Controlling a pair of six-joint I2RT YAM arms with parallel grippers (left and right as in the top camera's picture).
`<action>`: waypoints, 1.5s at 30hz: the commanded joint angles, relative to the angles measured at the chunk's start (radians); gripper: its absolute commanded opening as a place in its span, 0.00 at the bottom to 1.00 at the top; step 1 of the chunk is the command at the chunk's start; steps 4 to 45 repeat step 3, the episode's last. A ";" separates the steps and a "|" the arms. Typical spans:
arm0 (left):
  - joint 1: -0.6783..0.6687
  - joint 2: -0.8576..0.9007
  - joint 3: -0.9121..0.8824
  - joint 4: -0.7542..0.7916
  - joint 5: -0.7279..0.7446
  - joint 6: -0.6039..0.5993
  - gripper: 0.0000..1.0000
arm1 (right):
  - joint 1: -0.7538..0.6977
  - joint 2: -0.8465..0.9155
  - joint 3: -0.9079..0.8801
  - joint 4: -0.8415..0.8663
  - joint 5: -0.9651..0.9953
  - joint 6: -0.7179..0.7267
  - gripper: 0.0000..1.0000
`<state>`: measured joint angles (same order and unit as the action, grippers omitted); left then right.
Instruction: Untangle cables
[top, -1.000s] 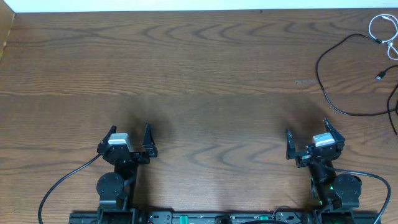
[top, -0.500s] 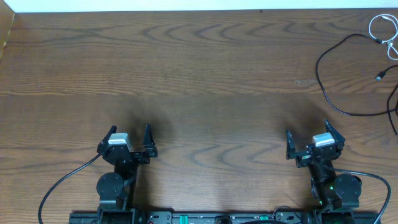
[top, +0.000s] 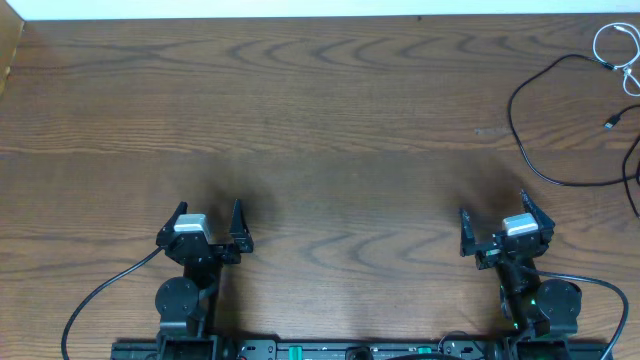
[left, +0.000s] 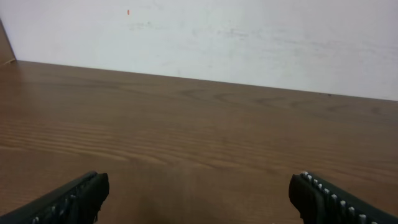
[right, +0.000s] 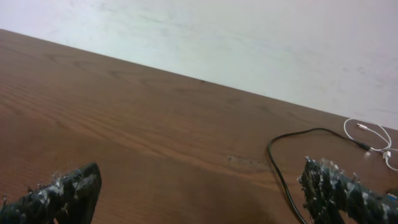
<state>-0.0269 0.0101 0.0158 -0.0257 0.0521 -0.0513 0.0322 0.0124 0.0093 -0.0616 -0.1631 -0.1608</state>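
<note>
1. Both grippers, left and right, are being held spread and empty, near the bases.
2. Nothing is being seen in the way on the table beyond them.
3. The black cable and white cable are being shown at the far right edge, partly cut off.
4. A hasty tug is being risked there: the tangle could be tightened or dragged off the edge.

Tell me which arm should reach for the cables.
Right. The black cable and white cable lie at the far right, ahead of the right gripper and in its wrist view. The left gripper sits far off, seeing none.
</note>
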 joint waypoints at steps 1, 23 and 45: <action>0.006 -0.005 -0.012 -0.045 -0.019 0.010 0.98 | 0.006 -0.006 -0.004 -0.002 0.003 0.018 0.99; 0.006 -0.005 -0.012 -0.045 -0.019 0.010 0.98 | 0.006 -0.006 -0.004 -0.002 0.003 0.018 0.99; 0.006 -0.005 -0.012 -0.045 -0.019 0.010 0.98 | 0.006 -0.006 -0.004 -0.002 0.003 0.018 0.99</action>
